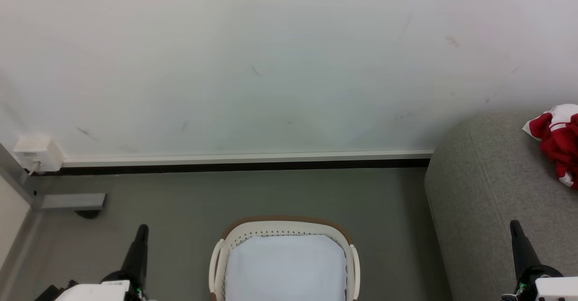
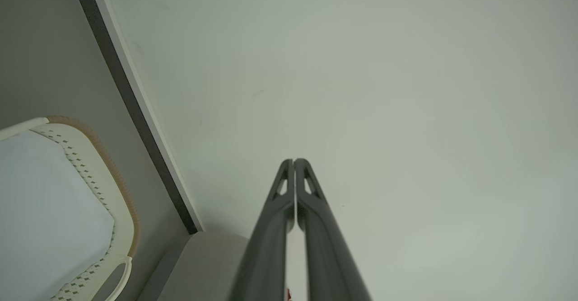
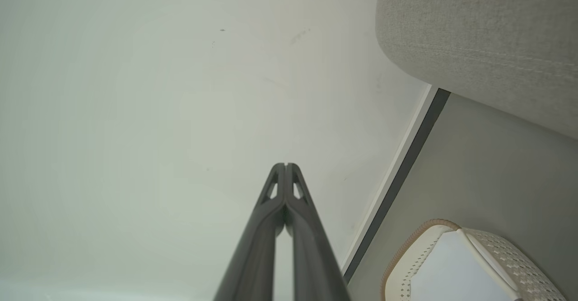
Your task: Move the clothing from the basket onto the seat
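The cream basket (image 1: 284, 228) with its brown rim stands on the floor at the bottom centre, and only its white liner (image 1: 285, 267) shows inside. Red and white clothing (image 1: 556, 142) lies bunched on the grey seat (image 1: 487, 188) at the right edge. My left gripper (image 1: 142, 228) stands left of the basket, shut and holding nothing. My right gripper (image 1: 515, 225) rises in front of the seat, shut and holding nothing. The wrist views show each pair of fingers (image 2: 294, 162) (image 3: 286, 165) pressed together and pointing at the wall, with the basket (image 2: 115, 179) (image 3: 496, 256) off to one side.
A white wall (image 1: 271, 66) with a pale skirting board (image 1: 244, 158) runs behind the basket. A white power adapter (image 1: 36, 152) sits at the wall on the left, above a grey metal foot (image 1: 72, 200). Grey floor (image 1: 388, 210) lies between basket and seat.
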Robot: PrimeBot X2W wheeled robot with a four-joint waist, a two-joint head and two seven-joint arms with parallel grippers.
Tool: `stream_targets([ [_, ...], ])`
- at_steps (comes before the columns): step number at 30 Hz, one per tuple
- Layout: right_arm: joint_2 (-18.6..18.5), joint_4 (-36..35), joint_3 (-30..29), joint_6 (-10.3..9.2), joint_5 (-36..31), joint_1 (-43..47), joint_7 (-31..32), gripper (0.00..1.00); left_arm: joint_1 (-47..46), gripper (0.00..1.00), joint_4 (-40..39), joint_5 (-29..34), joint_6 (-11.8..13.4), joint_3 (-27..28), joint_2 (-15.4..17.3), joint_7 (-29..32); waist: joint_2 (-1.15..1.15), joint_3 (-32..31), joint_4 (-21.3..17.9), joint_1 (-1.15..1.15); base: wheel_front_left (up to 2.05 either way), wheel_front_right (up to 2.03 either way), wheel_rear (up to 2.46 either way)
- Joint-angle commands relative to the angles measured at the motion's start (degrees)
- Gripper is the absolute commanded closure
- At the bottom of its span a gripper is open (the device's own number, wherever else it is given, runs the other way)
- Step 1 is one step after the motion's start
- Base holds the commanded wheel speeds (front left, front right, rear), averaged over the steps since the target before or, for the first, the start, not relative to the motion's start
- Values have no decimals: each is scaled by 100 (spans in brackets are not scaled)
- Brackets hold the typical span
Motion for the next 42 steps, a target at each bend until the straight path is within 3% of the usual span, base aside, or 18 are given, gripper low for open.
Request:
stream_targets([
  [1,-54,-45,-27,-10,119,-74,36,100,-88,100,-28,-112,-43,22,50,38,0,3,0,0,0,0,0],
  [15,-56,-71,-75,-12,658,-130,170,100,-162,100,-24,-669,-50,43,52,177,0,29,-2,0,0,0,0],
  [42,-55,-68,-73,-12,635,-127,166,100,-159,100,-25,-658,-50,40,51,175,0,29,-2,0,0,0,0],
])
